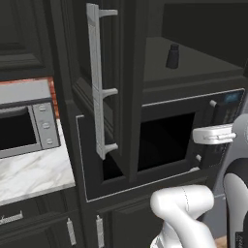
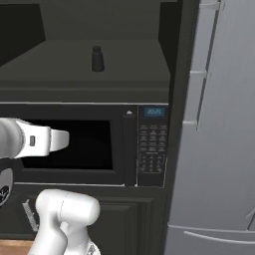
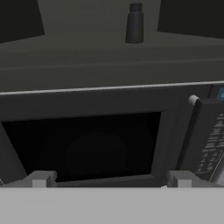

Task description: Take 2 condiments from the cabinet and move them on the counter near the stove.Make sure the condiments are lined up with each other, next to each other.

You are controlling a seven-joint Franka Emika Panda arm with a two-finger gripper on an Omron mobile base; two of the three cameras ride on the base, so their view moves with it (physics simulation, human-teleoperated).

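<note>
One small black condiment (image 1: 172, 56) (image 2: 97, 59) (image 3: 134, 24) stands upright on the dark inner shelf (image 2: 99, 74) of the tall near-black cabinet (image 1: 145, 72). The cabinet's panelled door (image 1: 99, 82) hangs open to the left. My gripper (image 1: 195, 135) (image 2: 66, 140) (image 3: 111, 179) is open and holds nothing. It hovers below the shelf, in front of the built-in microwave's dark window. In the hand view the condiment is well above and beyond the fingertips (image 3: 41, 178). A stretch of white marble counter (image 1: 29, 174) lies at the left. The stove is out of view.
A black built-in microwave (image 1: 164, 140) (image 2: 74, 144) with a keypad (image 2: 152, 149) sits right under the shelf. A silver toaster oven stands on the counter. A grey refrigerator (image 2: 219, 124) fills the right side. The open door's silver bar handle (image 1: 97, 82) sticks out at the left.
</note>
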